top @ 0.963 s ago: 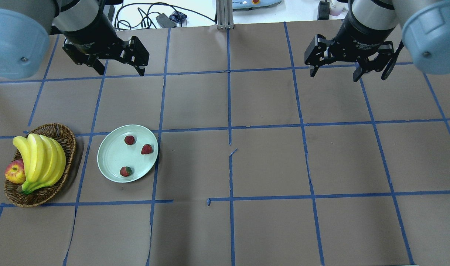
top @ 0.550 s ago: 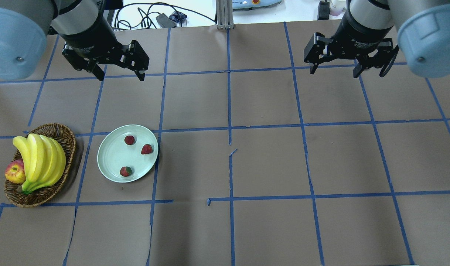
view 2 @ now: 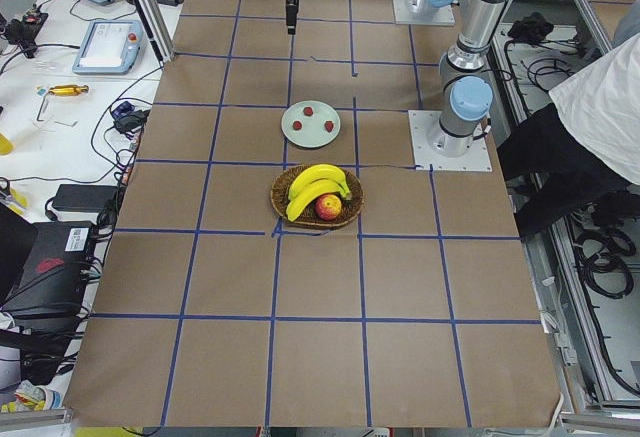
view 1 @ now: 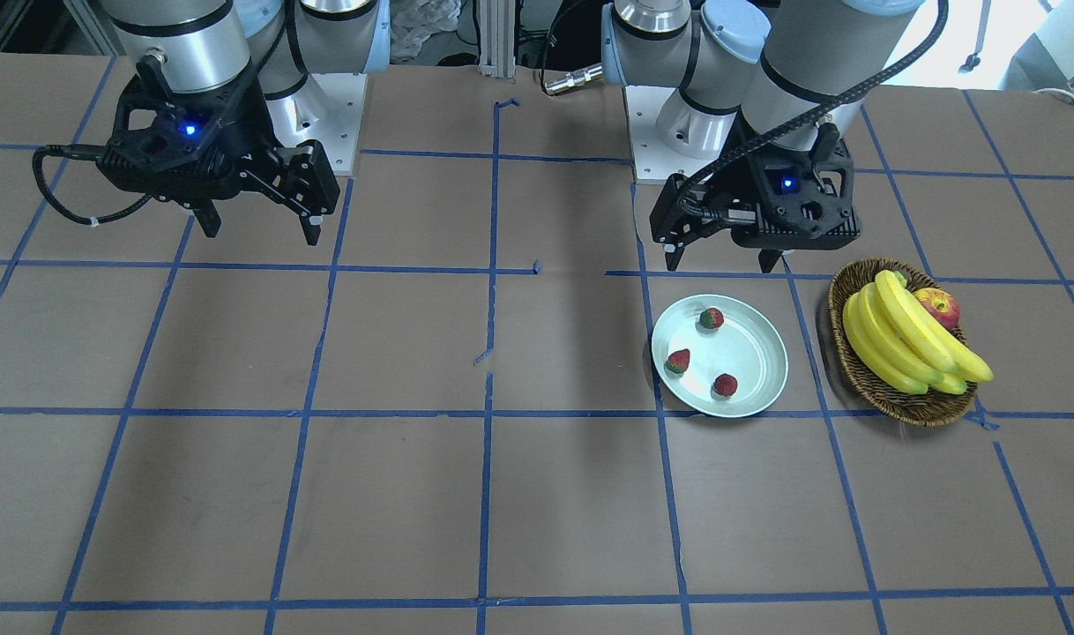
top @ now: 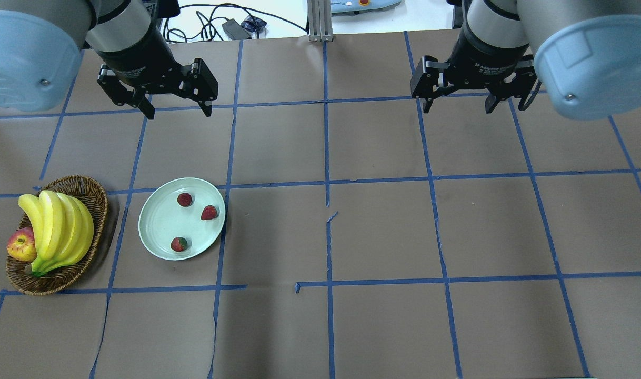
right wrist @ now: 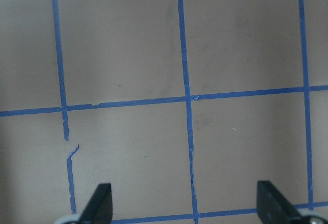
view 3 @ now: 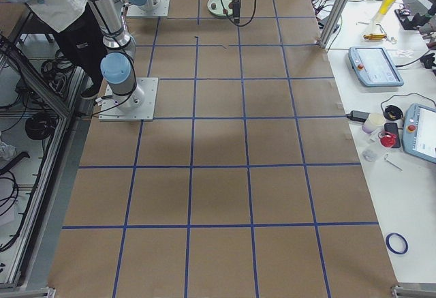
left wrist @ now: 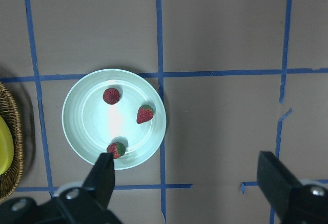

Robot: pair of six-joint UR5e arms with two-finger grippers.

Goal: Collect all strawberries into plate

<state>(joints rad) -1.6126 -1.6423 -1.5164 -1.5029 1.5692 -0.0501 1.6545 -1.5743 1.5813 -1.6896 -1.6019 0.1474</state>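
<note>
Left hand [top: 179,111]: open; fingers spread wide with nothing between them; pointing down, raised clear of the table [top: 383,226]
Right hand [top: 457,109]: open as well; fingers wide, empty; raised over the other half of the table, well apart from the plate
Plate [top: 160,223]: flat on the table, on the robot's left half; one edge of its rim lies over a blue tape line [top: 227,158]
Strawberries [top: 184,199]: three, all inside the plate; apart from one another, none touching; one shows a green cap and lies near the rim
Plate against left hand: the left wrist view looks straight down on it; the plate sits below the hand, off toward one finger [left wrist: 102,178] rather than centred in the gap; the green-capped one shows right at that finger's tip in the picture; the hand is above it and touches nothing
Right wrist view: brown paper and blue tape between the fingertips
Basket [top: 97,197]: woven; just beside the plate on the outer side, not touching it; holds bananas [top: 57,226] and an apple [top: 20,245]
Person [view 2: 600,97]: in a white top, at the robot's side of the table
</note>
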